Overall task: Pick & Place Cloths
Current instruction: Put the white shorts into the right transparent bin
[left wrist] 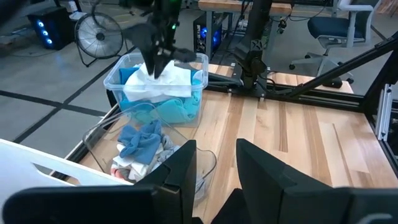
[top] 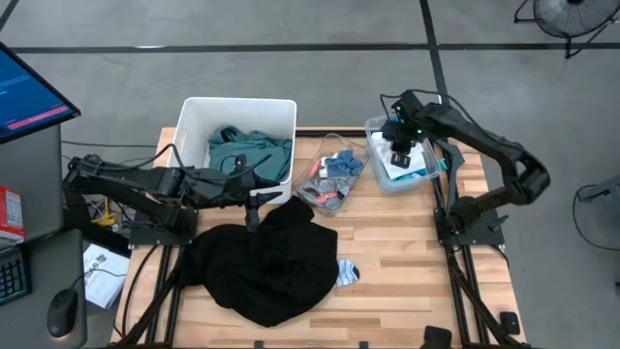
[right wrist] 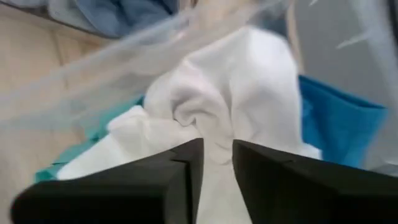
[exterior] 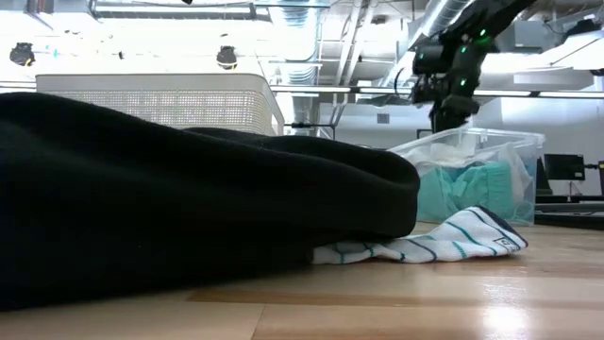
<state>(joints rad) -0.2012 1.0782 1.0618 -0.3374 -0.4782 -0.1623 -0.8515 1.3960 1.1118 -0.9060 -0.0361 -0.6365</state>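
My right gripper (top: 399, 147) points down into the right clear bin (top: 373, 126) and is part open above a white cloth (right wrist: 211, 99) that lies on a bright cyan shirt (right wrist: 339, 118). My left gripper (top: 256, 197) is open and hovers level between the white bin (top: 194, 109) and the large black garment (top: 266, 257), touching nothing. A teal-green shirt (top: 247, 150) lies in the white bin. The middle clear bin (top: 334, 145) holds small blue, white and grey pieces (left wrist: 140, 146). A striped sock (top: 347, 274) lies on the table, partly under the black garment's edge. My right gripper holds its two fingers apart over a puckered fold of the white cloth (right wrist: 216, 142), coming from above and pointing down. Creases run toward the fingers. The cloth lies in the right clear bin on the cyan shirt.
A monitor (top: 29, 92), keyboard and mouse (top: 60, 310) sit off the table's left edge. A fan (top: 572, 15) stands on the floor beyond the far right corner. Bare wood (top: 407, 271) shows on the table's near right part.
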